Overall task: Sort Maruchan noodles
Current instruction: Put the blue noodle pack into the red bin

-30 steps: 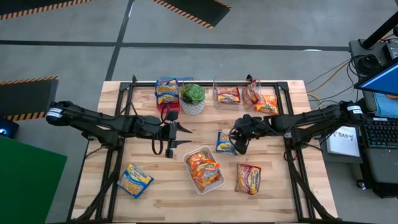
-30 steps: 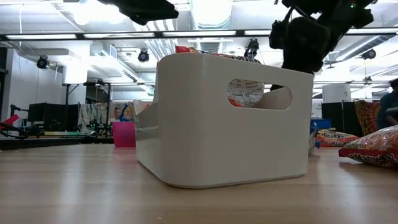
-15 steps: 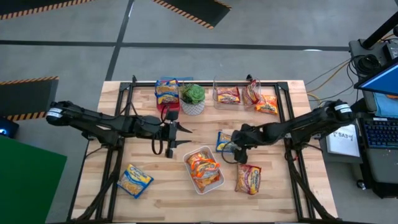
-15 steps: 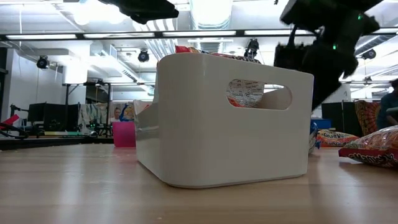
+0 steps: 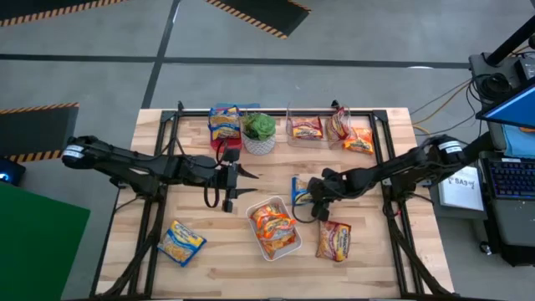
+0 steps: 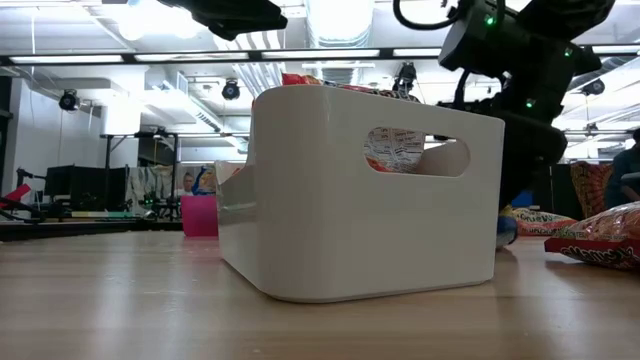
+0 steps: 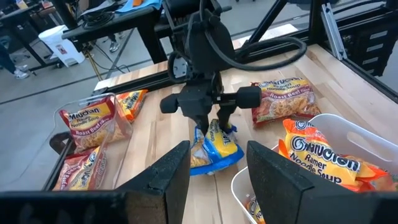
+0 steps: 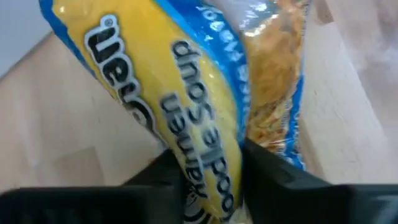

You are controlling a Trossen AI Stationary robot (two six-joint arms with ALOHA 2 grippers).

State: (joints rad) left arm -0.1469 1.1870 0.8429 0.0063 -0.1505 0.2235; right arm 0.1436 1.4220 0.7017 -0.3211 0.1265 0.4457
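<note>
1. While the left gripper [image 5: 242, 181] waits parted and empty, the right gripper [image 7: 210, 117] pinches a crinkly blue-edged yellow noodle packet [image 7: 214, 144] beside the white plastic bin [image 5: 288, 246].
2. Next, likely lifting it towards matching packets.

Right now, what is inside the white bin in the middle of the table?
The white bin holds orange-edged noodle packets, at least two. Anything beneath them is covered, so an exact count is not possible.

Right end effector [image 5: 313, 199] sits on a blue-edged noodle packet [image 5: 301, 190] mid-table.
</note>
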